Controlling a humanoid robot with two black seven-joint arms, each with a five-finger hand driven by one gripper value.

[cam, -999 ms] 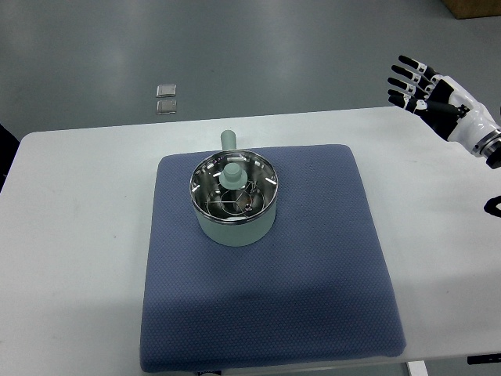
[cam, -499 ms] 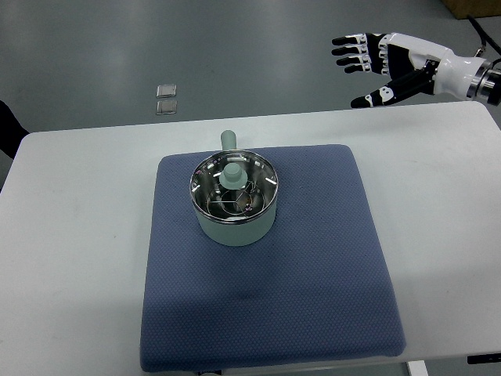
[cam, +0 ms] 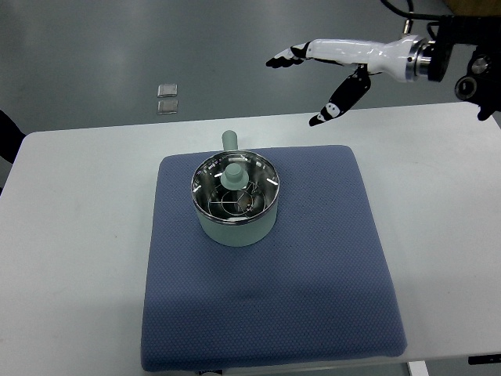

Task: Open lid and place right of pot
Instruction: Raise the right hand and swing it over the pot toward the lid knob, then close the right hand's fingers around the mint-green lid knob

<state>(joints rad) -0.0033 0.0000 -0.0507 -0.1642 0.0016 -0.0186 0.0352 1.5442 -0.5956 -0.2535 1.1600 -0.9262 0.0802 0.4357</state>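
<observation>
pale green pot (cam: 235, 223) keeps its lid (cam: 233, 185) on; right robot hand (cam: 329, 66) hovers spread, empty.

matt green pot (cam: 233, 227) with shiny metal rim, on dimpled blue cloth mat (cam: 313, 274).

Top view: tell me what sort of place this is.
Probably a robot test lab, not a home kitchen: a plain white table on a bare grey floor, one pale green pot staged on a blue mat, and the right hand open above.
</observation>
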